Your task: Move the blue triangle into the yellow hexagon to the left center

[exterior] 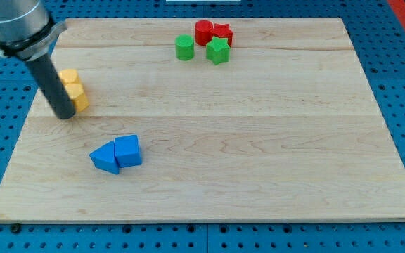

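Sitting at far left, my tip (65, 116) touching the left side of the yellow hexagon (76, 97) stack | no claw, just a bare rod | blue triangle (105, 159) lying near-left, touching a blue block (128, 150) on its right, well apart from yellow | containers: none on wooden board (259, 140) | green (184, 48) and red (204, 31) blocks clustering far center

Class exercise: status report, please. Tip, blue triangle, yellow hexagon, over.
My tip beside yellow hexagon, its left. Blue triangle below, touching blue cube. Path between clear.
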Controlling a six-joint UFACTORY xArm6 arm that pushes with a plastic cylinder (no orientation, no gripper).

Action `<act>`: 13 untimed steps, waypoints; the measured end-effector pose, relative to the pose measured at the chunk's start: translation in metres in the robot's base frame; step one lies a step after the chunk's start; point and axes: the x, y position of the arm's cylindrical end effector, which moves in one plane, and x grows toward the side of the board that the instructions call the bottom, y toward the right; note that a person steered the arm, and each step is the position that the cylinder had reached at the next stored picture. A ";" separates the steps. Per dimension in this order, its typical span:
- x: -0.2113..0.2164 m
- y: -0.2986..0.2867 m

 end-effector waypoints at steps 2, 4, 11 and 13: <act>0.027 0.145; 0.112 0.089; 0.072 -0.045; 0.040 0.013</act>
